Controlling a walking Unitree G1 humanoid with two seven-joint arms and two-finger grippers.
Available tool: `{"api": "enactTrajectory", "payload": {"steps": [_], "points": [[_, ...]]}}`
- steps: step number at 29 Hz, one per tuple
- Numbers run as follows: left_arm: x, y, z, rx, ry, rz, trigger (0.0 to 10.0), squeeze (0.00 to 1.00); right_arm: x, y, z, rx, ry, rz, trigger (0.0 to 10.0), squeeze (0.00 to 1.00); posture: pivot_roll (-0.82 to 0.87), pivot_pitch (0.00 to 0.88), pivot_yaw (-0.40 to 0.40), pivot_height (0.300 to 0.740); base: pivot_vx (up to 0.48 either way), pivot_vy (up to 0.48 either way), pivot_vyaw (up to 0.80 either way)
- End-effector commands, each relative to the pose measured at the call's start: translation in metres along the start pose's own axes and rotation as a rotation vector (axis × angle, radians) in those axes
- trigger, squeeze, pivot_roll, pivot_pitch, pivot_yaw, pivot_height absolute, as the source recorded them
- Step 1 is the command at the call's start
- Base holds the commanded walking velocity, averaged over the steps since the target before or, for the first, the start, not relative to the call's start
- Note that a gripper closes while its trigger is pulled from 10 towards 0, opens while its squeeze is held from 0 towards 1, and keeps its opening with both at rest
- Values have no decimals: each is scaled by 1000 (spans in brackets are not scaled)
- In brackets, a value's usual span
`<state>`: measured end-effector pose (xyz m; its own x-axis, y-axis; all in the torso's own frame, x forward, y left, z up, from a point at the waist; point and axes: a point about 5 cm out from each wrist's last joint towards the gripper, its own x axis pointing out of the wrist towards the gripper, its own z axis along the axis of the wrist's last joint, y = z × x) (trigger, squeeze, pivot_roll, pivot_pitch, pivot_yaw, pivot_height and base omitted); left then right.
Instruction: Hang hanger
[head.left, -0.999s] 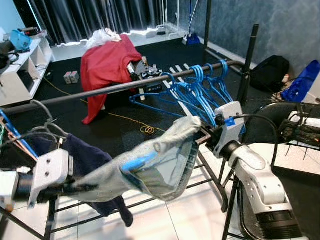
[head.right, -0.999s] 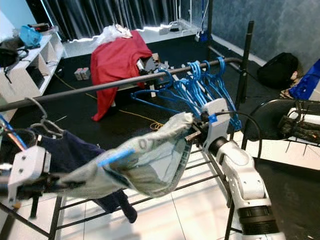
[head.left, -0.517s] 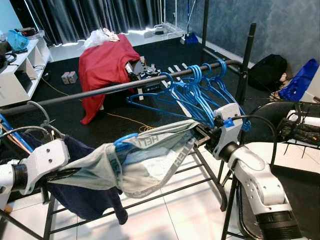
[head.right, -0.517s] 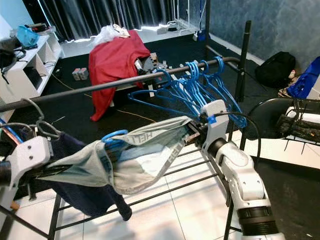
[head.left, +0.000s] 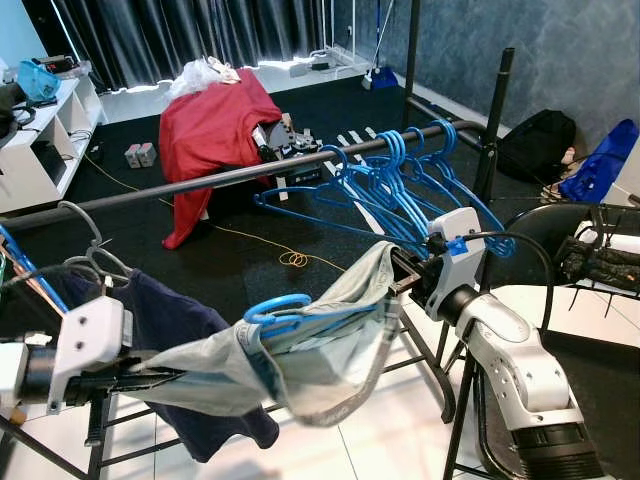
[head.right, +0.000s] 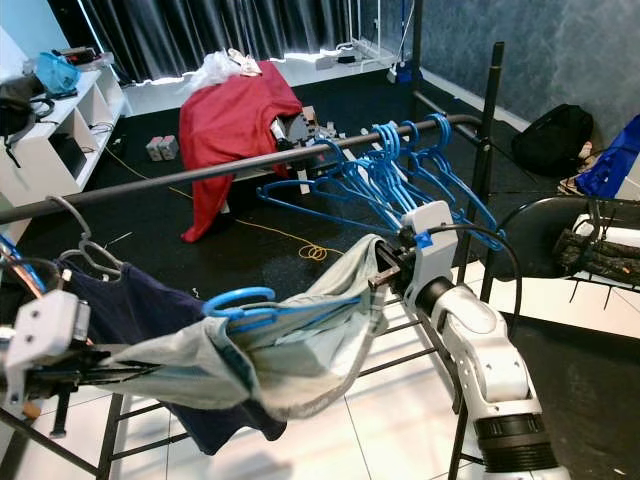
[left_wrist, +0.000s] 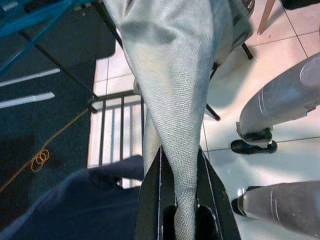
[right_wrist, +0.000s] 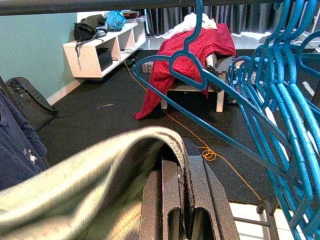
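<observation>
The grey garment (head.left: 300, 350) hangs stretched below and in front of the rack rail (head.left: 250, 172), with the blue hanger (head.left: 285, 310) threaded inside it, hook protruding sideways. The left pincer (left_wrist: 178, 200) is clamped on one end of the garment. The right pincer (right_wrist: 181, 200) is clamped on the other end, beside the empty blue hangers (head.left: 410, 170) on the rail.

The garment (head.left: 300, 350) hangs stretched in front of the rail (head.left: 240, 175), between the left hand (left_wrist: 179, 210) and right hand (right_wrist: 175, 210). A hanger (head.left: 285, 310) sits inside it. More hangers (head.left: 400, 180) hang on the rail's right end; a draped cloth (head.left: 210, 130) lies behind the rail.
</observation>
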<state>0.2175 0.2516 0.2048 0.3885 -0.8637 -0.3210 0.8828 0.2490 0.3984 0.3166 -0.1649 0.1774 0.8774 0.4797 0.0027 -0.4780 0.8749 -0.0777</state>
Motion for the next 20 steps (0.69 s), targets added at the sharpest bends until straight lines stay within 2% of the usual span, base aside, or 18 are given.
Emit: {"api": "enactTrajectory", "payload": {"steps": [1,4,5,6,8,9,10,12,15,16,18,19,20], "points": [[-6,1,6,4,3,-23,10000,0,0,3,-1,9,3,11,0,0,-129,3,61,740,0,0,0],[-5,3,13,3,-85,0,10000,0,-1,3,-3,11,8,9,0,0,-128,4,61,740,0,0,0],[-5,3,13,3,-85,0,10000,0,-1,3,-3,11,8,9,0,0,-128,4,61,740,0,0,0],[-3,5,18,-6,-156,32,10000,0,-1,4,-4,13,11,10,0,0,-128,2,60,740,0,0,0],[-3,5,18,-6,-156,32,10000,0,-1,4,-4,13,11,10,0,0,-128,2,60,740,0,0,0],[-2,7,22,-12,-213,59,10000,0,-1,5,-5,15,14,11,0,0,-128,3,62,740,0,0,0],[-2,7,22,-12,-213,59,10000,0,-1,5,-5,15,14,11,0,0,-128,3,62,740,0,0,0],[1,10,21,-45,-291,128,10000,0,0,6,-5,18,15,15,0,0,-126,1,61,740,0,0,0],[2,12,17,-55,-292,162,10000,0,1,6,-5,19,14,15,0,0,-126,1,61,740,0,0,0],[3,13,10,-58,-246,189,10000,0,1,5,-4,19,13,14,0,0,-126,1,61,740,0,0,0],[3,13,10,-58,-246,189,10000,0,1,5,-4,19,13,14,0,0,-126,1,61,740,0,0,0],[2,9,-17,-61,-68,197,10000,0,0,4,-4,21,10,9,0,0,-132,0,62,740,0,0,0],[0,7,-26,-76,-19,199,10000,0,0,4,-3,22,8,7,0,0,-132,0,62,740,0,0,0]]}}
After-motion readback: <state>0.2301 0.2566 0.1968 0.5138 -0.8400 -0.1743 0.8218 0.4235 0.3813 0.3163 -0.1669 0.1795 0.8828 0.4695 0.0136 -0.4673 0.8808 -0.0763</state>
